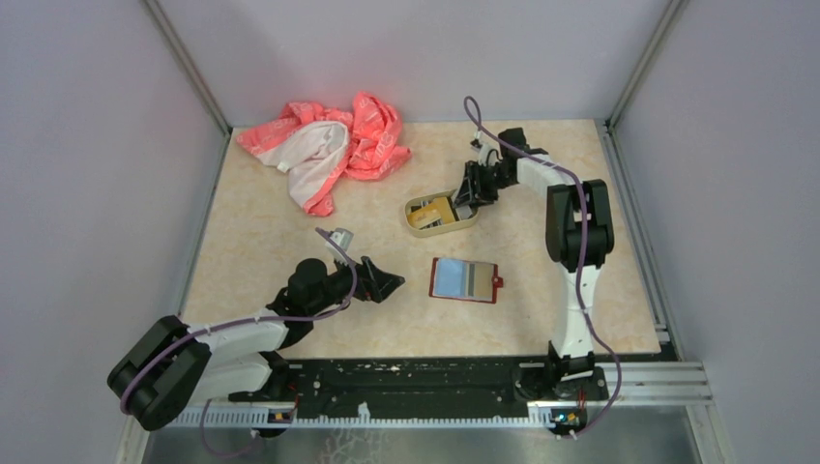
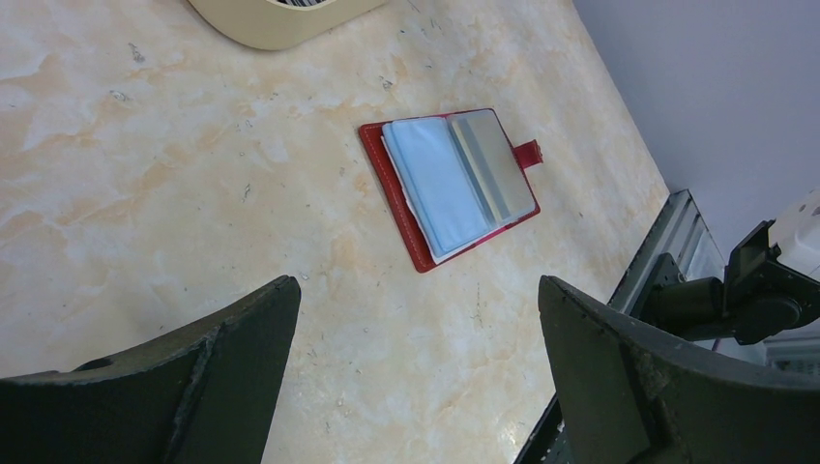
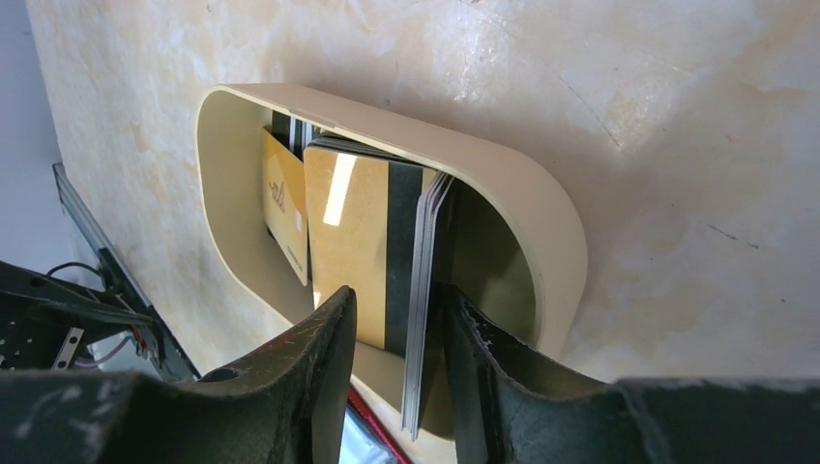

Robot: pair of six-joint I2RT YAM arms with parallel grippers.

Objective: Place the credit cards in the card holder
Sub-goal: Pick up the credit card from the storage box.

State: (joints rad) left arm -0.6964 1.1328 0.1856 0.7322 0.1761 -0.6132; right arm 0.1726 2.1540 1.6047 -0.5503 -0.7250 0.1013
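Note:
The dark-red card holder (image 1: pixel 464 280) lies open and flat mid-table, its pale blue and grey pockets facing up; it also shows in the left wrist view (image 2: pixel 450 188). The credit cards (image 1: pixel 432 215) are in the tan tin tray (image 1: pixel 472 224). In the right wrist view a stack with a yellow-gold, black-striped card (image 3: pixel 348 222) stands tilted in the tray (image 3: pixel 541 213), and another gold card (image 3: pixel 283 203) lies behind it. My right gripper (image 3: pixel 400 292) reaches into the tray (image 1: pixel 467 198); its jaws stand narrowly apart around the stack. My left gripper (image 1: pixel 392 283) is open and empty (image 2: pixel 418 285), left of the holder.
A crumpled pink-and-white cloth (image 1: pixel 329 145) lies at the back left. Grey walls close in the sides and back. A black rail (image 1: pixel 435 382) with the arm bases runs along the near edge. The tray's rim (image 2: pixel 280 24) shows at the top of the left wrist view.

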